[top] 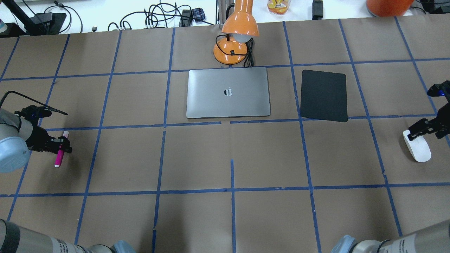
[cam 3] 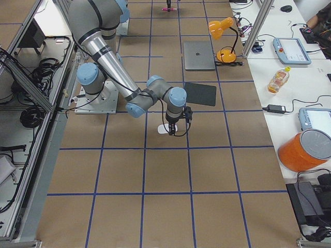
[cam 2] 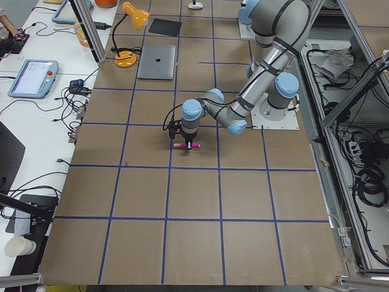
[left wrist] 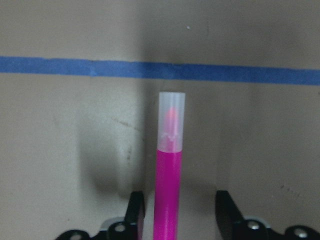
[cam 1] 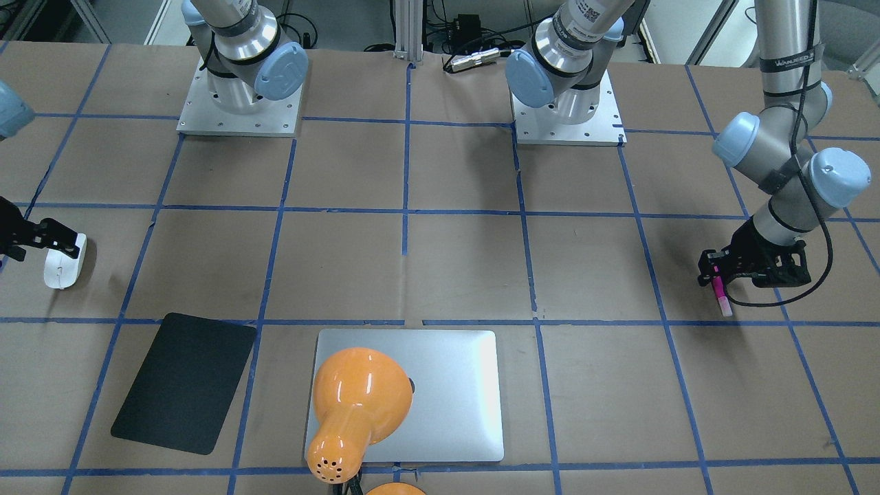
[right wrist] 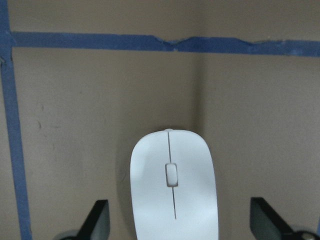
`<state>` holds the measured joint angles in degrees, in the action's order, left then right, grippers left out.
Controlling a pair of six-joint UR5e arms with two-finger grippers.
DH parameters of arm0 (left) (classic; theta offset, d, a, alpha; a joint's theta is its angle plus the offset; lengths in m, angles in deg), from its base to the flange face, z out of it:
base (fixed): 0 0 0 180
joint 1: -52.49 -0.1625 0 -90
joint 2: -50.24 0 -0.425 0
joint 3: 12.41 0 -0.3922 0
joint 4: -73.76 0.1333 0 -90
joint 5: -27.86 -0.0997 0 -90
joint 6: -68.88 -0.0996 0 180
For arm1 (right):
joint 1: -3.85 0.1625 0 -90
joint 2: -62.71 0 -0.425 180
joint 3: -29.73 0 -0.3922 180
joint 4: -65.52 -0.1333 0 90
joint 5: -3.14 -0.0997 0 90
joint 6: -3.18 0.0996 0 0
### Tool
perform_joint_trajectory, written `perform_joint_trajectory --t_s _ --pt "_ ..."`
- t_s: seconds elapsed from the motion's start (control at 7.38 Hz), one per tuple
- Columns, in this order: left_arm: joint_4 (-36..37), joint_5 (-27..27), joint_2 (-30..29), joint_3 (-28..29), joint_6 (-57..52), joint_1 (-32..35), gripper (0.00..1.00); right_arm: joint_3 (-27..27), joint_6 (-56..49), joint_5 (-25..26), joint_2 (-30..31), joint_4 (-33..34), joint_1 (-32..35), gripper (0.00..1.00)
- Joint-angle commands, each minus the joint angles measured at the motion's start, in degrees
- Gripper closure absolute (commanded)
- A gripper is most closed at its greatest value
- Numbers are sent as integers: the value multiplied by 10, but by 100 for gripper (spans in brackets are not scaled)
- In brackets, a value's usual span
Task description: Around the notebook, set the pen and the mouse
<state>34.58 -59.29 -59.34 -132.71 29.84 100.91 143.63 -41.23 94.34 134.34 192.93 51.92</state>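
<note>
Grasp step, both sides. We see the large silver-grey metal notebook far-centre; the glossy white oval mouse at the right edge, between the right gripper's spread fingers; and the thin magenta pen far left, with the left gripper closing on it. Next, we judge: clamp, lift, carry inward.

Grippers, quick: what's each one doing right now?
Left gripper: closing, straddling the short magenta-pink marker pen.
Right gripper: open, straddling the glossy white oval mouse.

Arms: silver tubes, pale-blue joint caps. Left gripper and right gripper are black. Black cable. Square screwed baseplates.
</note>
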Motion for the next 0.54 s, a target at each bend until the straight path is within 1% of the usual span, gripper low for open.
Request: perform_joint_trajectory --t_s 0.0,0.27,0.41 --pt "4 -2 -2 0 1 0 100 1 0 0 -22 14 0 0" --pt "-1 -3 11 -1 4 2 100 4 -1 1 -28 15 0 0" --pt "-5 -4 17 -1 5 5 100 3 -8 3 -29 15 0 4"
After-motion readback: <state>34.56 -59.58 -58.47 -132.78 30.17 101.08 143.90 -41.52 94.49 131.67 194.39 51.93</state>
